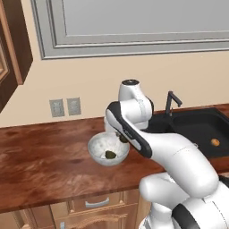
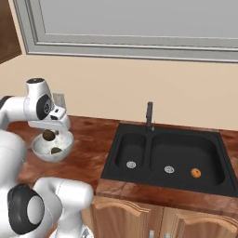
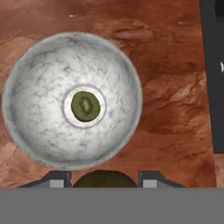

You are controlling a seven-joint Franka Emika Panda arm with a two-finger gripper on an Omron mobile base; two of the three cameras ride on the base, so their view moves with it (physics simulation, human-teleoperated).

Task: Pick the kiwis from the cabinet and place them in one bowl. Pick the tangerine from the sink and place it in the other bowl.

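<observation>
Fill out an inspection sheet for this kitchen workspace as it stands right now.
Surface: reddish-brown wooden counter, with a black sink set into it.
Job's things: one kiwi lies in the bowl; a second kiwi is held over the bowl; the tangerine sits in the sink's right basin.
Clutter: nothing seen.
Grippers: tool shut on the second kiwi, above the bowl's near rim.
Cables: nothing seen.
Surroundings: black faucet behind the sink, two wall outlets, a grey-framed window, drawered base cabinets below.
</observation>
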